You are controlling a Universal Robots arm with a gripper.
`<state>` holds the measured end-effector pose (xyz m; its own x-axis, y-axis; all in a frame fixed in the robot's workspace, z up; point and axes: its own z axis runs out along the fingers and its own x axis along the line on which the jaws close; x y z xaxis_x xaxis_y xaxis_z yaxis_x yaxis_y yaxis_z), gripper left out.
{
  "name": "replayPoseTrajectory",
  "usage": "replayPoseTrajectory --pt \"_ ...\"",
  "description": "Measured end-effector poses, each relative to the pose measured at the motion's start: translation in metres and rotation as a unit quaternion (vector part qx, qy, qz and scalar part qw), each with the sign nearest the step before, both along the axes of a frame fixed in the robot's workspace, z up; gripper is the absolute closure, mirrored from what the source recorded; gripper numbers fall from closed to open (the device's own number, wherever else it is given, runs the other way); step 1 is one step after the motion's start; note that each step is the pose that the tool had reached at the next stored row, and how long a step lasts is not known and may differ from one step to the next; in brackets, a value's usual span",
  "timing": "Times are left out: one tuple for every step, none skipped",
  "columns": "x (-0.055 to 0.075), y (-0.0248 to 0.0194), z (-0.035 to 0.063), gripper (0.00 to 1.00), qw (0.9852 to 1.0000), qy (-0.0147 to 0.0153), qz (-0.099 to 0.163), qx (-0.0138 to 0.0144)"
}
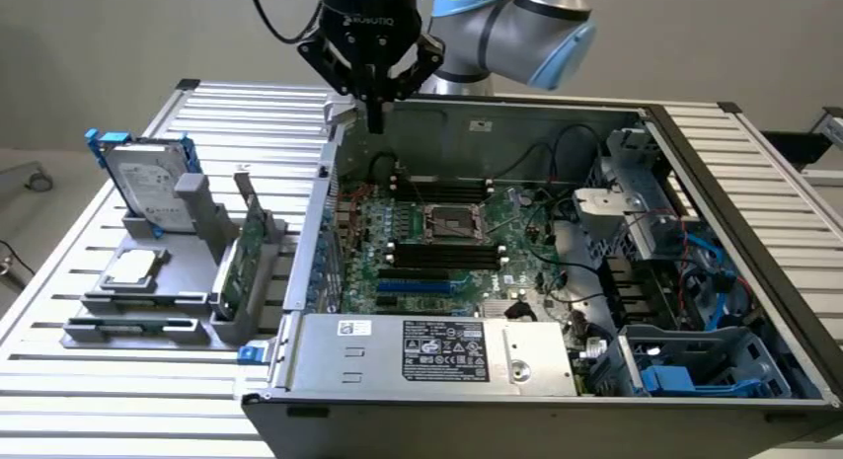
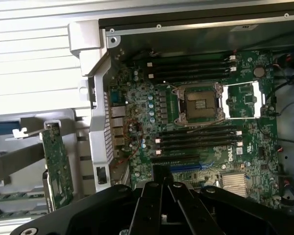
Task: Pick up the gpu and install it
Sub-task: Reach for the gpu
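Exterior view: thin green gpu stands upright in grey holder.

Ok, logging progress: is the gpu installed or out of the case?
Out: the gpu stands on edge in the gray rack outside the computer case.

The grey metal computer case stands uncovered, so its green motherboard can be reached from above. Passage from the exterior view's left is barred by the case's perforated rear wall, which stands between the board and the green upright gpu card held in a grey plastic holder. The card's top edge is unobstructed. The near side is taken up by a silver power supply box; the exterior view's right is crowded by metal drive cages and black cables. Open air is seen around the black closed-fingered gripper above the case's far corner
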<state>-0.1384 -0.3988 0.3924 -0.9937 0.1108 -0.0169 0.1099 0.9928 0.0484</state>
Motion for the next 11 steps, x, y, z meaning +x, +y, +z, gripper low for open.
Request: replayPoseTrajectory --pt "-0.004 0.0 -0.0003 0.89 1.0 0.0015 0.0 0.0" --pt "-0.008 0.0 -0.0006 0.89 1.0 0.0033 0.0 0.0" --pt "-0.013 0.0 -0.0009 0.89 1.0 0.0054 0.0 0.0001" --pt "-0.017 0.0001 -0.0013 0.89 1.0 0.0076 0.0 0.0001" --pt "-0.021 0.0001 -0.0016 0.89 1.0 0.0099 0.0 0.0" --pt "-0.025 0.0001 -0.0018 0.89 0.9999 0.0123 0.0 0.0" --pt "-0.03 0.0001 -0.0022 0.89 0.9999 0.0148 0.0 0.0" --pt "-0.034 0.0001 -0.0026 0.89 0.9999 0.0171 0.0 0.0001" --pt "-0.038 0.0002 -0.003 0.89 0.9998 0.0191 0.0 0.0001" --pt "-0.042 0.0001 -0.0036 0.89 0.9998 0.0203 0.0 0.0" --pt "-0.047 0.0002 -0.0045 0.89 0.9998 0.0209 0.0 0.0"
